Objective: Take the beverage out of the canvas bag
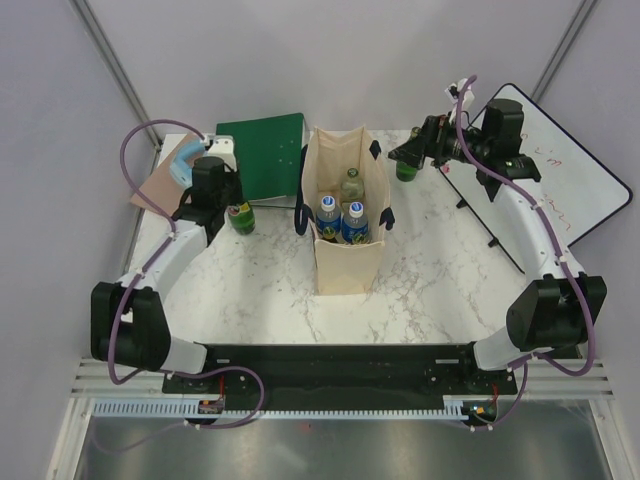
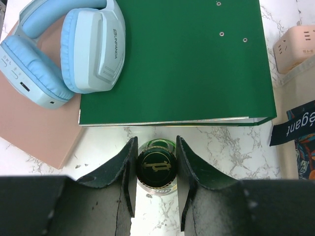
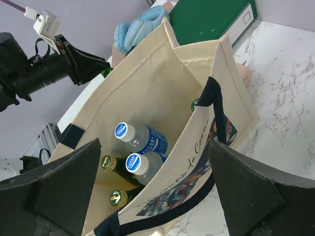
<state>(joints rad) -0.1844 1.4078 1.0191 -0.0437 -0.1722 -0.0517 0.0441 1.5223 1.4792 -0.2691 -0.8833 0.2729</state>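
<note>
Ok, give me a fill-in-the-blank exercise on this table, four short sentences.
1. The bag holds two clear bottles with ___ caps.
2. The headphones rest partly on a ___ binder.
3. The left gripper is around a glass bottle whose cap is ___.
4. The right gripper is ___, with nothing between its fingers.

Missing words: blue; green; black; open.

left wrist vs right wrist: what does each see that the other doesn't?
Left wrist only: the dark cap of a green bottle seen from above, between the fingers of the left hand. Right wrist only: the inside of the canvas bag, holding two blue-capped bottles and dark-capped green ones. Both: the blue headphones and the green binder.
</note>
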